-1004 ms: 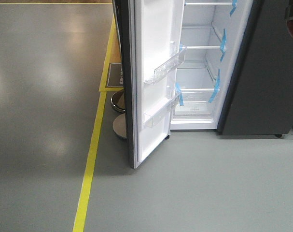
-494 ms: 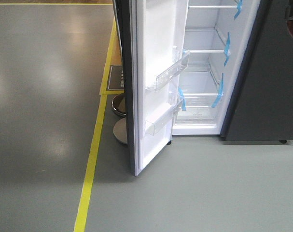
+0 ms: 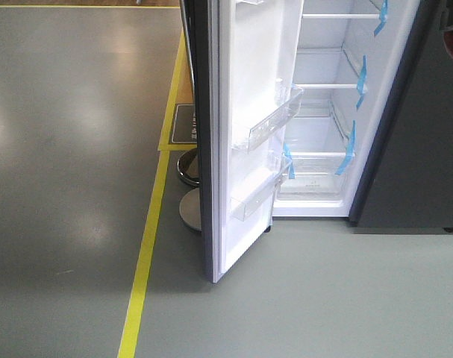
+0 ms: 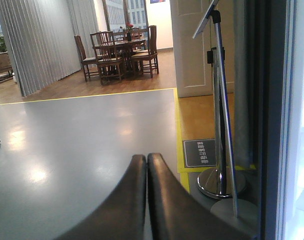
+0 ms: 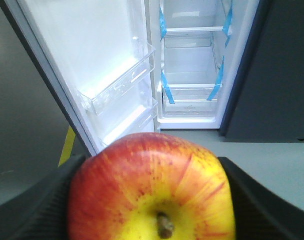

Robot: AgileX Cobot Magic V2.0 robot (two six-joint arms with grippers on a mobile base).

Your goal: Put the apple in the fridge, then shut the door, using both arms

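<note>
Door: the door is standing wide open, its white inner face turning right and its lower free corner reaching out over the grey floor.
Opening: the fridge is showing its white interior between the door and the dark grey cabinet. Strips of blue tape are hanging at the shelf ends.
Room for moving: an open stretch of floor is lying in front of the opening. Two clear door bins are projecting from the door towards the opening and narrowing its left side.
Outer side of door: a yellow floor line is running alongside, and a round stand base is sitting just beside the door's dark outer face.
Right gripper: the right gripper is pinching the apple between two black fingers and is pointing at the fridge's lower shelves.
Apple: it is sitting in the right gripper, stem end facing the wrist camera, outside the fridge and well apart from the opening.
Left gripper: the left gripper is holding its fingers pressed together with nothing between them. It is pointing along the floor just beside the door's outer edge and the stand pole.
Hidden or cut off: the fridge top is running out of the exterior view. The apple is covering the right gripper's fingertips. The lettering on the floor sign is too small to read.
</note>
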